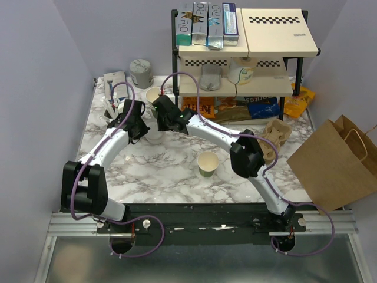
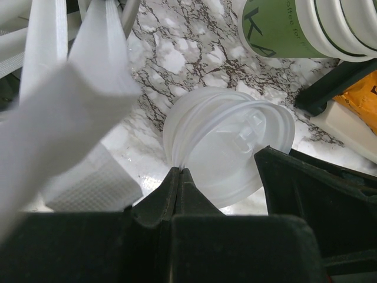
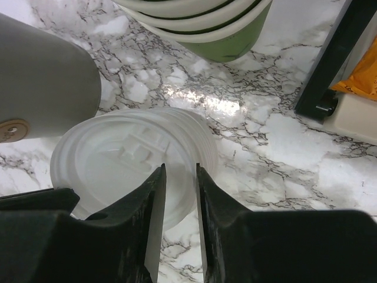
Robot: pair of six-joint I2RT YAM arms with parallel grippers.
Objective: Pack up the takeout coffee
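A single cream-and-green paper cup [image 1: 208, 163] stands open, with no lid, mid-table. No lidded cup shows. A stack of white plastic lids [image 1: 154, 137] sits at the back left; it also shows in the left wrist view [image 2: 230, 153] and the right wrist view [image 3: 123, 159]. My left gripper [image 1: 141, 131] [image 2: 178, 171] is closed on the rim of the lid stack from the left. My right gripper [image 1: 161, 121] [image 3: 179, 168] is narrowly open, its fingers straddling the top lid's right edge.
A stack of lidless cups [image 1: 154, 94] [image 2: 306, 26] [image 3: 200, 23] stands just behind the lids. A holder of white sticks [image 1: 111, 109] is to the left. A black shelf rack [image 1: 235, 59], cardboard cup carrier [image 1: 275, 138] and brown paper bag [image 1: 336, 165] are to the right.
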